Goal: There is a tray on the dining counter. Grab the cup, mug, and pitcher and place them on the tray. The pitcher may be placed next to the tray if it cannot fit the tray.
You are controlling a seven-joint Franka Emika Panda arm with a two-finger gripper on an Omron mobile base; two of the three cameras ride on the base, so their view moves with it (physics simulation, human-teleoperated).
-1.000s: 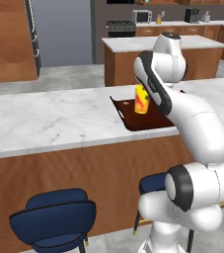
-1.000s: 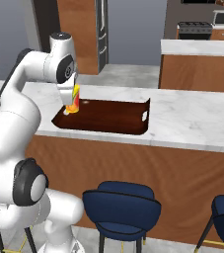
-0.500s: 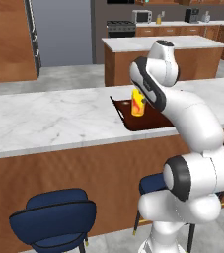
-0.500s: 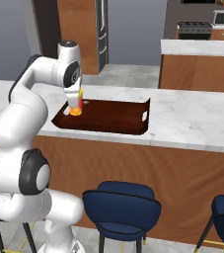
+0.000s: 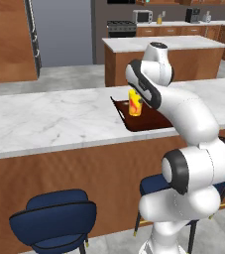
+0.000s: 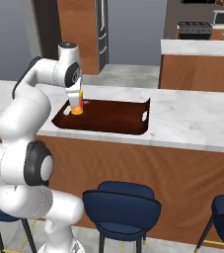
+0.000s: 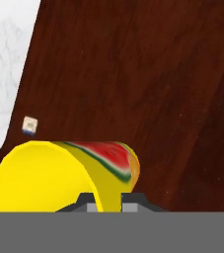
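The yellow cup [image 5: 135, 105] with a red-orange mark stands upright at the left end of the dark wooden tray [image 5: 156, 122] on the marble dining counter [image 5: 49, 119]. My gripper [image 5: 137, 98] is shut on the cup's rim from above. From the right base view, the cup [image 6: 76, 105] sits just inside the tray's [image 6: 114, 116] left rim, under the gripper [image 6: 76, 98]. I cannot tell whether its base touches the tray floor. In the hand view the cup [image 7: 59, 173] lies close in front of the gripper [image 7: 106, 202], with the tray floor [image 7: 133, 74] behind it.
Blue stools [image 5: 54, 218] [image 6: 121, 210] stand in front of the dining counter [image 6: 192, 123]. A second marble-topped island [image 5: 158, 44] lies behind it. A microwave [image 5: 142, 16] sits on the far back counter. The tray's right half is bare.
The arm has lowered the cup from above the tray's left end down into the tray. The cup has stayed upright. The gripper has stayed shut on it.
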